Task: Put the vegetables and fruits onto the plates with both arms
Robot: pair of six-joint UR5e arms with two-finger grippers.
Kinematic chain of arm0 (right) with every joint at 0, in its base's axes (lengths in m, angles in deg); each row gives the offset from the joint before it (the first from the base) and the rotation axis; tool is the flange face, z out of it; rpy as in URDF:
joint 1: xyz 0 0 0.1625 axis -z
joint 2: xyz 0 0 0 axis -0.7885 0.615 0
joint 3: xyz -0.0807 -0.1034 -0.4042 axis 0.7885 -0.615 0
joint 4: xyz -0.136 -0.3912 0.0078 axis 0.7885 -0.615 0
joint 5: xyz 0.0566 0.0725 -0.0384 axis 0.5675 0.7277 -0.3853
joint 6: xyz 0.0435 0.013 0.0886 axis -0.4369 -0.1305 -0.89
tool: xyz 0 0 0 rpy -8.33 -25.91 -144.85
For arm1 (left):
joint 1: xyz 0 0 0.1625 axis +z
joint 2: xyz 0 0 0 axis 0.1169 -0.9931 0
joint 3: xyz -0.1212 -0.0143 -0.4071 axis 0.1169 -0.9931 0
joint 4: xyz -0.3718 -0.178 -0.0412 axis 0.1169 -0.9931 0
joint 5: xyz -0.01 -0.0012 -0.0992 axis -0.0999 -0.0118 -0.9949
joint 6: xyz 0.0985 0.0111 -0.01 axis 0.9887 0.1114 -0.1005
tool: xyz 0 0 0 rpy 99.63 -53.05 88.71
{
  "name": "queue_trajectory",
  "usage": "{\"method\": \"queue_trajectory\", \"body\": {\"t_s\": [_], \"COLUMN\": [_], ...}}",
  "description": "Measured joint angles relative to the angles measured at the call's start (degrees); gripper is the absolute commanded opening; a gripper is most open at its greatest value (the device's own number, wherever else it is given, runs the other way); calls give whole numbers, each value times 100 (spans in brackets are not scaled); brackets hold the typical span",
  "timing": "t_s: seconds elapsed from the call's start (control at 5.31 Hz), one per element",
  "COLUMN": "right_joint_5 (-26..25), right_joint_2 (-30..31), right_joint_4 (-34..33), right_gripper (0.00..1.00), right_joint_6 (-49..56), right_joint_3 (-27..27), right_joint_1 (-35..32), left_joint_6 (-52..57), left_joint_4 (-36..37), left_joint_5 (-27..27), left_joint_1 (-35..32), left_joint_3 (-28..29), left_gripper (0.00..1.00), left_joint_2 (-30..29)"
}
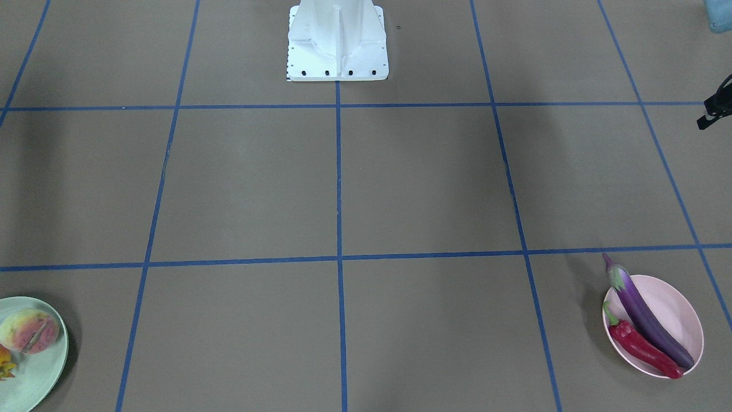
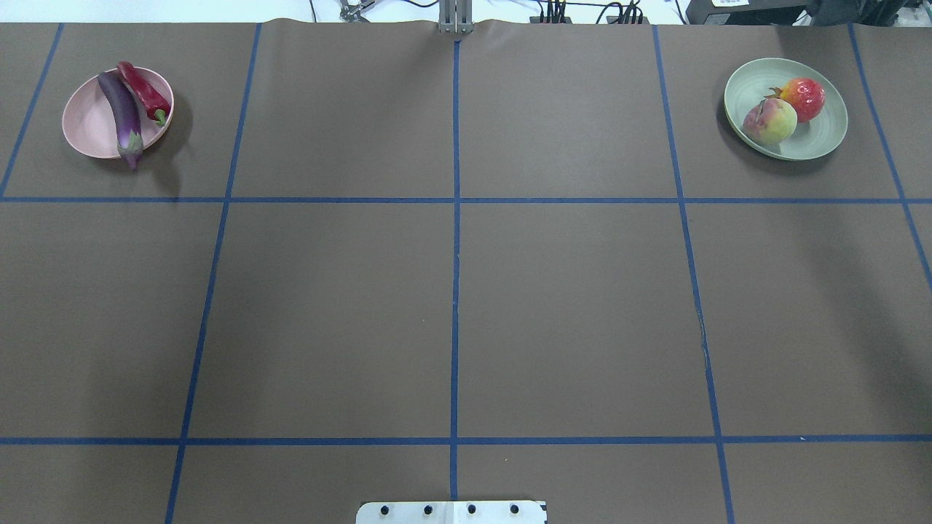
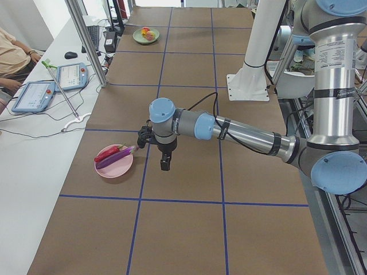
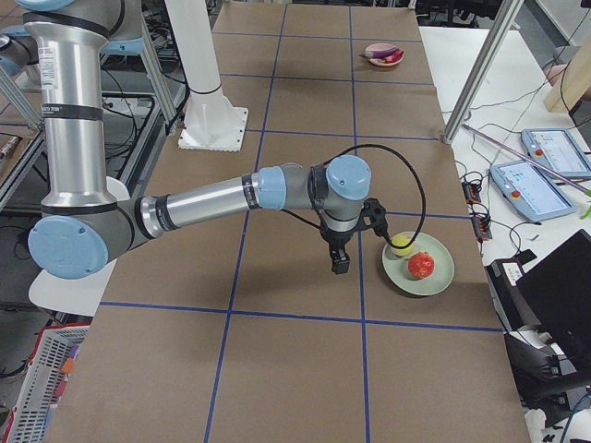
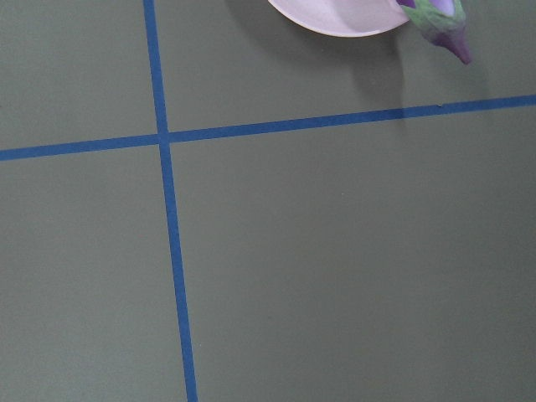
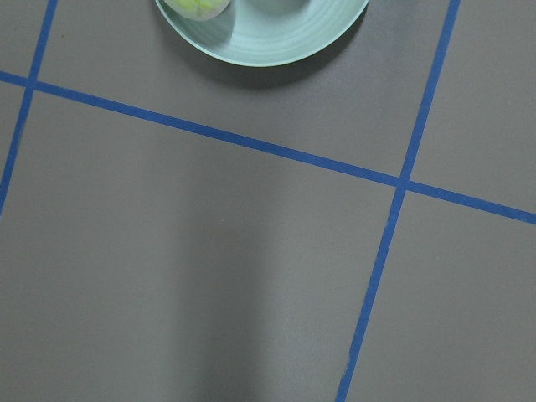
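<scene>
**Already plated, both arms beside their plates**

Front view: you have the eggplant point(image 1: 649, 317) and the chili point(image 1: 643, 348) lying side by side, touching, in the pink plate point(image 1: 683, 312). The peach point(image 1: 28, 331) sits in the green plate point(image 1: 48, 375) at the far end.

Overhead view: the red fruit point(image 2: 803, 98) rests against the peach. The eggplant's long axis runs roughly toward the robot, and its green cap pokes over the near rim. No arm shows here.

Left side view: the left gripper point(image 3: 165, 165) hangs above the table point(image 3: 189, 229), near the pink plate, pointing down. You cannot tell from here whether its fingers are apart or closed.

Right side view: the right gripper point(image 4: 340, 266) hangs the same way near the green plate, and its fingers are just as unreadable.

Wrist views: each shows a plate rim and a bit of food at the top edge, so the food lies ahead of the fingers, not under them.

To my eye nothing is left to place. If you want the eggplant tidied, the left arm is nearer, and it should close across that long axis.
</scene>
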Motion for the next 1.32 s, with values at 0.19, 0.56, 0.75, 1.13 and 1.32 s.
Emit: {"method": "queue_trajectory", "body": {"t_s": [0.19, 0.56, 0.75, 1.13, 1.32], "right_joint_5": [7, 28, 40, 43, 28], "right_joint_2": [21, 54, 58, 29, -11], "right_joint_4": [0, 0, 2, 35, 51], "right_gripper": [100, 100, 100, 100, 100], "right_joint_6": [-3, -9, -31, -119, -138], "right_joint_3": [4, 3, -20, -86, -105], "right_joint_1": [-1, 39, 42, 50, 52], "left_joint_6": [4, 6, -2, -26, -29], "left_joint_4": [-9, -28, -27, -16, 2], "left_joint_5": [4, 5, 9, 10, 10], "left_joint_1": [2, 14, 14, -2, -19], "left_joint_3": [-8, -8, -37, -172, -248], "left_gripper": [100, 100, 100, 100, 100], "left_joint_2": [-28, -73, -80, -70, -31]}}
